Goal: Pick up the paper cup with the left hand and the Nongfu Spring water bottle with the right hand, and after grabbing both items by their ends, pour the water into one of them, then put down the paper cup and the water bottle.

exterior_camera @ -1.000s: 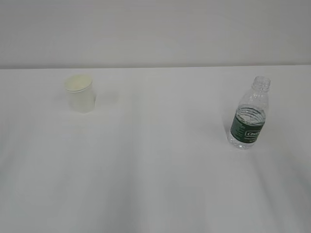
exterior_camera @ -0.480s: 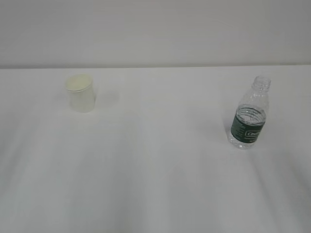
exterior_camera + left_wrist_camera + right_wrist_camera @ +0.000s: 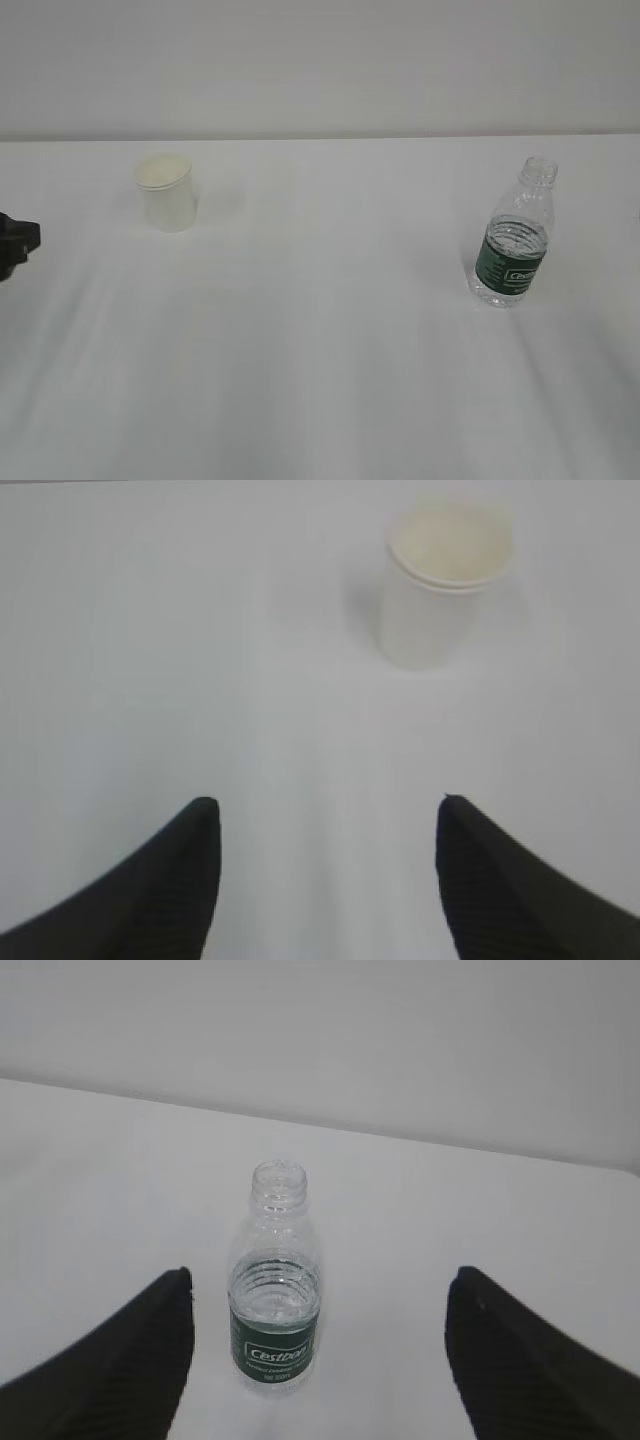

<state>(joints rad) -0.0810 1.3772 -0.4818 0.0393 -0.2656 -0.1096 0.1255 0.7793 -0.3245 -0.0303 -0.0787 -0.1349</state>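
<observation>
Paper cup and Cestbon water bottle both stand upright on the white surface in the exterior view, well apart: the cup toward the back left, the bottle on the right and a little nearer the camera. The bottle has no cap and wears a dark green label band. A black part of the left hand shows at the left edge, clear of the cup.

From the left wrist, the left hand's jaws stand wide, their two black fingers low in the picture with bare surface between them. The cup sits ahead and to the right of them, untouched.

From the right wrist, the right hand's jaws stand wide too. The bottle stands between and beyond the two fingers, nearer the left one, touching neither.
</observation>
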